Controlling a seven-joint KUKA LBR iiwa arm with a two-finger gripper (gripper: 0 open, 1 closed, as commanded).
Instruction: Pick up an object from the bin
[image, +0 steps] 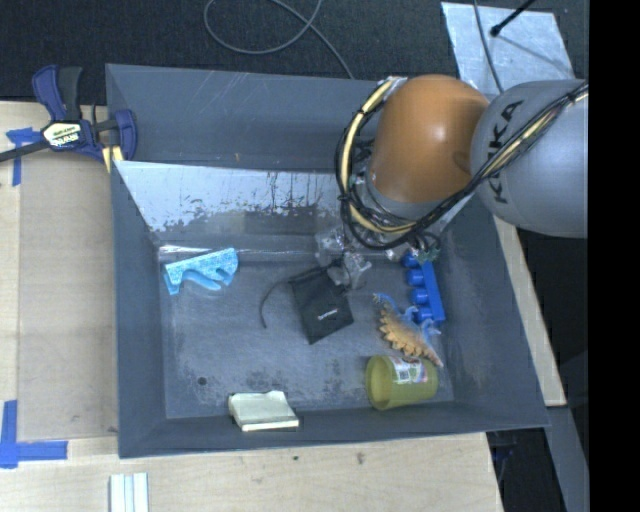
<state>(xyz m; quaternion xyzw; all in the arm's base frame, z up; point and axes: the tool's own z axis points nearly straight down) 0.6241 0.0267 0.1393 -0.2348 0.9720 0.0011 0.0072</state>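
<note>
My gripper (340, 262) hangs below the orange wrist cover, over the middle of the bin toward the back. Its metal fingertips sit just above the upper right corner of a black flat box (322, 308) with a thin black cord trailing to its left. Nothing shows between the fingers. To the right of the gripper lies a blue plastic block piece (424, 290), standing lengthwise along the right side. Below that, a tan dinosaur-shaped toy (406, 338) lies on the floor.
A yellow-green cylinder with a label (398, 381) lies at the front right. A pale yellow pad (263, 410) rests on the front wall. A light blue toy in a clear bag (202, 268) lies at the left rear. The arm covers the back right corner.
</note>
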